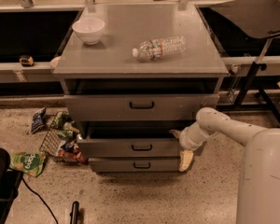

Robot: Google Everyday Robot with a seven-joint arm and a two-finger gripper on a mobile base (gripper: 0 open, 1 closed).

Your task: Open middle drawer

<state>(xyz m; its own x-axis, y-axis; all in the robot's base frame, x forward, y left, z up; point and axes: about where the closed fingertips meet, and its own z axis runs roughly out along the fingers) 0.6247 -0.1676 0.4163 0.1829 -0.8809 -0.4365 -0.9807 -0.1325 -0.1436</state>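
The middle drawer (112,148) is a shallow grey front with a small black loop handle (142,147). It is pulled out a little from the cabinet, leaving a dark gap above it. My gripper (181,147) is at the drawer's right end, at the tip of my white arm (224,127), which reaches in from the right. It is open. One finger (175,133) is at the top edge of the drawer front and the other finger (185,160) hangs below it, beside the lowest drawer (135,164).
The taller top drawer (140,107) sits above. A white bowl (88,30) and a lying water bottle (159,47) are on the cabinet top (130,64). Snack bags and a wire basket (60,136) lie on the floor at left. A black stand (254,73) is at right.
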